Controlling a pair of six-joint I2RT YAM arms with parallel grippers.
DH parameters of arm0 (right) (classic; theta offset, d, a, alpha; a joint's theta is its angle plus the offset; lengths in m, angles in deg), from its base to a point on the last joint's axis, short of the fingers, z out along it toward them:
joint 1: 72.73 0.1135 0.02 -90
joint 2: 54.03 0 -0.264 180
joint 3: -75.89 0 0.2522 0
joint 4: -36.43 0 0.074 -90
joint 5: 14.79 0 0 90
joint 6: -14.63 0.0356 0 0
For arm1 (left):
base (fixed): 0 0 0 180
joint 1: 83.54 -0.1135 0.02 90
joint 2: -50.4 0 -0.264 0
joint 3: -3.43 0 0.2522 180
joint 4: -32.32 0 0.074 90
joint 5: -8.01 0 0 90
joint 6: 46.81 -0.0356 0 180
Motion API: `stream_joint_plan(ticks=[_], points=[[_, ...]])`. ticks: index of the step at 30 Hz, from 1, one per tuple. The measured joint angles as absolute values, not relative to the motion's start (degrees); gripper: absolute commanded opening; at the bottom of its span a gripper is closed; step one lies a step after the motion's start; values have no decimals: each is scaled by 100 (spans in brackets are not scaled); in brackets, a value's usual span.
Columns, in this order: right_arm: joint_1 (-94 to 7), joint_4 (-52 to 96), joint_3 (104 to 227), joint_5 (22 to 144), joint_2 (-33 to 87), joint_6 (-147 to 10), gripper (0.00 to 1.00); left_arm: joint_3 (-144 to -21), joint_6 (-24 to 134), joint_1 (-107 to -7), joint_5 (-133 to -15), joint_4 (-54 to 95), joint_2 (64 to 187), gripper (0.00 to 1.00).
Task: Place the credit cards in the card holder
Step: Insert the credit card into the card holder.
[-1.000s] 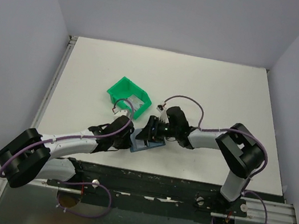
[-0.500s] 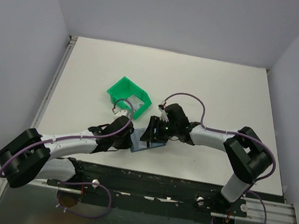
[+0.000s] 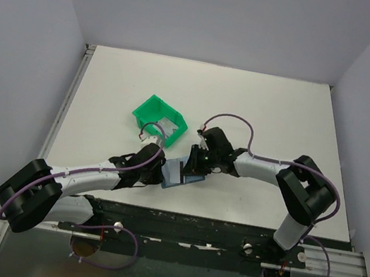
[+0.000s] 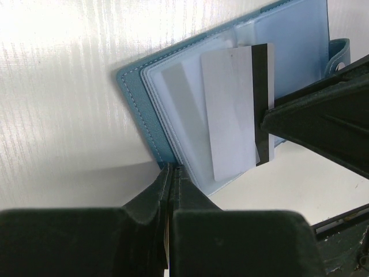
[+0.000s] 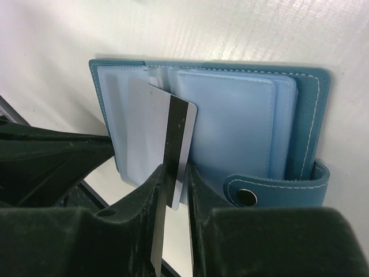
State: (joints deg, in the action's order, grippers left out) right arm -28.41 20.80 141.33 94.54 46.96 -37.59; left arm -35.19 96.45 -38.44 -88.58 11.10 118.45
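**A credit card lies on the open card holder**

The credit card point(image 5: 151, 130) lies with its dark-striped end at the fingers of the right tool point(image 5: 173, 193), which are still closing. Its free grey end reaches ahead of the tips over the clear sleeves of the card holder point(image 5: 230, 127), which is laid open on the tabletop point(image 3: 283, 113).

The left tool point(image 4: 171, 173) is drawn to a thin slit. The holder's near cover edge runs in between its tips and appears to be pinched there.

The card is judged light, stiff and slick, so it is best taken by a short end, with the long edges left free to slide. The sleeves are judged soft and floppy, so the cover should be held steady.

A grey shape inside one sleeve, possibly a second card, is shown only by the left wrist view. The strap with its stud is shown plainly only by the right wrist view, just beside that tool's fingers. From above, both tools are seen meeting over the holder point(image 3: 175, 174), with a green bin point(image 3: 160, 116) beyond them.
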Motion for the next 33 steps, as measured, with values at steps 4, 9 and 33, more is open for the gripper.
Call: stream_joint_plan(ticks=[4, 9, 33], points=[[-2841, 2093, 14221, 9470, 4785, -3838, 26, -3519, 9645, -3844, -8858, 1110, 11845, 7], [-2841, 2168, 14275, 9596, 4851, -4006, 26, -3519, 9647, -3841, -8853, 1110, 11845, 6], [-2824, 2852, 14341, 10534, 5139, -4360, 51, -3519, 9643, -3844, -8838, 1105, 11845, 4]])
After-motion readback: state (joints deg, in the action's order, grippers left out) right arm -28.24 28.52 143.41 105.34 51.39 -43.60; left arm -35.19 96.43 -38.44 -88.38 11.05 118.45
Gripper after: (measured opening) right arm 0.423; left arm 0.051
